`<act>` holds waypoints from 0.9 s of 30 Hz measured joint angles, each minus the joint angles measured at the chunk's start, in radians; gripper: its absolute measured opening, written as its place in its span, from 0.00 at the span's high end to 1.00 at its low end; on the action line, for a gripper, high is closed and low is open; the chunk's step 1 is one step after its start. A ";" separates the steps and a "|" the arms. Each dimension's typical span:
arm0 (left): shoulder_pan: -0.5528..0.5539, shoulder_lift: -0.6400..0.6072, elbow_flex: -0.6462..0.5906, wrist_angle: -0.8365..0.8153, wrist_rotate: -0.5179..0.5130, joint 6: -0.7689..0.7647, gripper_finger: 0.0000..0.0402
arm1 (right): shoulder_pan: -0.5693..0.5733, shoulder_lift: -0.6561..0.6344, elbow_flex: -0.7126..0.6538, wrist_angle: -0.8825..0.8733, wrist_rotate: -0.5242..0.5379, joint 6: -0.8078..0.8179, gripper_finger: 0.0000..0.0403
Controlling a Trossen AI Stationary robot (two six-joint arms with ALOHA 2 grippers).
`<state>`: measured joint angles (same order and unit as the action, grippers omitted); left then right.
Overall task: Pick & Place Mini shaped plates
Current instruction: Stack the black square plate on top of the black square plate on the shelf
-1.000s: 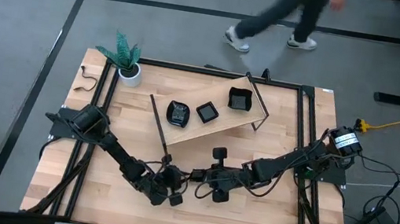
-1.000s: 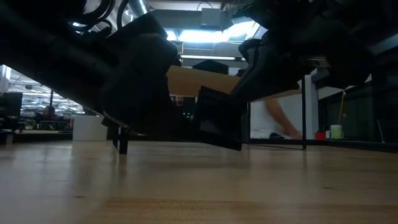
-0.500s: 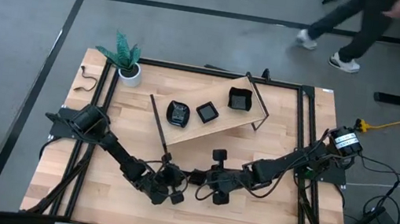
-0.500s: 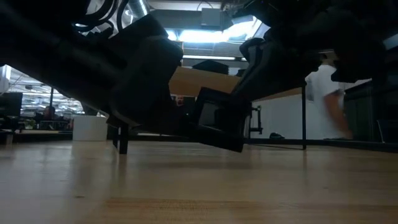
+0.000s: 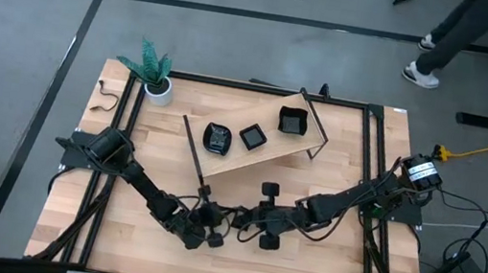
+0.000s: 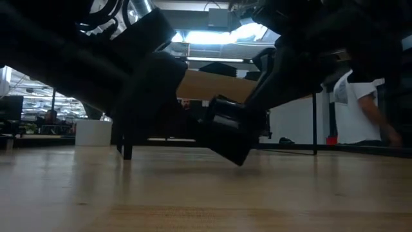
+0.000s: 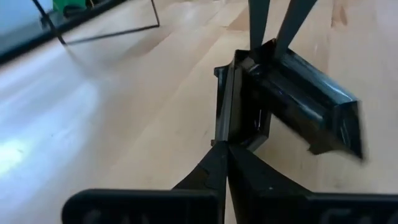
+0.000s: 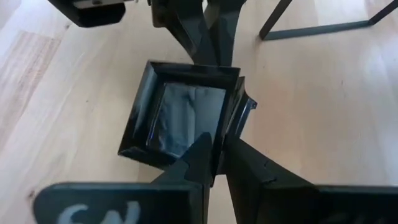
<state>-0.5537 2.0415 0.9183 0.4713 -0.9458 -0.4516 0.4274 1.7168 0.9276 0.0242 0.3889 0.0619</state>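
A small glossy black square plate point(image 8: 180, 118) is lifted off the table between my two grippers, over the near middle of the table point(image 5: 223, 219); the low view shows it tilted point(image 6: 228, 132). My left gripper point(image 7: 224, 148) is shut on one rim. My right gripper point(image 8: 216, 152) is slightly open around the opposite rim. Three more black plates point(image 5: 217, 137) point(image 5: 253, 136) point(image 5: 293, 121) lie flat on a slanted wooden board point(image 5: 265, 154). My left gripper pinches the plate's rim point(image 7: 226, 118) between its two fingers, coming from the table's left. The plate stands nearly on edge in front of the fingers, lifted clear. My right gripper has the opposite rim near a corner point(image 8: 229, 127) between its two fingers, from the table's right. The plate's hollow faces its camera.
A white pot with a green plant point(image 5: 157, 85) stands at the far left corner. The board rests on a thin black frame point(image 5: 316, 118). Bare wood lies along the near edge point(image 5: 225, 264). A person point(image 5: 453, 32) walks on the floor beyond the far right corner.
The right gripper has barely moved. The plate held between them has tipped more steeply in the low view. The person has walked off toward the right.
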 joint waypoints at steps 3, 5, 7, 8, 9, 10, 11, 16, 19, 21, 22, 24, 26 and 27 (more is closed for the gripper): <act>0.000 0.000 0.000 0.000 -0.007 0.068 0.99 | 0.000 0.000 0.000 0.000 -0.003 0.015 0.89; 0.000 0.000 0.000 0.000 -0.008 0.105 0.99 | 0.000 0.001 0.000 -0.001 -0.004 0.017 0.89; 0.000 0.000 0.000 0.000 -0.008 0.142 0.99 | 0.000 0.001 0.000 -0.001 -0.023 0.033 0.89; 0.000 0.000 0.001 0.000 -0.008 0.155 0.99 | -0.002 0.001 0.000 -0.001 -0.037 0.038 0.89; 0.000 0.000 0.001 0.000 -0.008 0.162 0.99 | -0.003 0.001 0.000 0.000 -0.055 0.039 0.89; 0.000 -0.001 0.001 0.000 -0.008 0.166 0.99 | -0.005 0.001 0.000 0.001 -0.073 0.039 0.89; 0.001 -0.001 0.001 0.000 -0.007 0.169 0.99 | -0.006 0.001 0.001 0.002 -0.086 0.040 0.88; 0.002 -0.002 0.002 -0.008 -0.006 0.170 0.99 | -0.006 0.001 0.001 0.003 -0.103 0.039 0.79; 0.002 -0.002 0.002 -0.021 -0.005 0.170 0.99 | -0.006 0.001 0.001 0.002 -0.104 0.045 0.72; 0.002 -0.002 0.002 -0.026 -0.003 0.173 0.99 | -0.006 0.001 0.001 0.001 -0.105 0.055 0.67; 0.002 -0.002 0.002 -0.026 -0.002 0.177 0.99 | -0.006 0.001 0.001 0.000 -0.106 0.058 0.64; 0.002 -0.002 0.002 -0.026 -0.002 0.184 0.99 | -0.006 0.001 0.001 0.000 -0.106 0.058 0.61; 0.002 -0.002 0.002 -0.027 -0.003 0.189 0.99 | -0.006 0.001 0.001 -0.001 -0.107 0.047 0.58; 0.002 -0.002 0.002 -0.027 -0.003 0.196 0.99 | -0.006 0.001 0.001 -0.002 -0.107 0.038 0.57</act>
<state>-0.5518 2.0396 0.9203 0.4446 -0.9485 -0.2561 0.4217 1.7176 0.9287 0.0223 0.2823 0.1001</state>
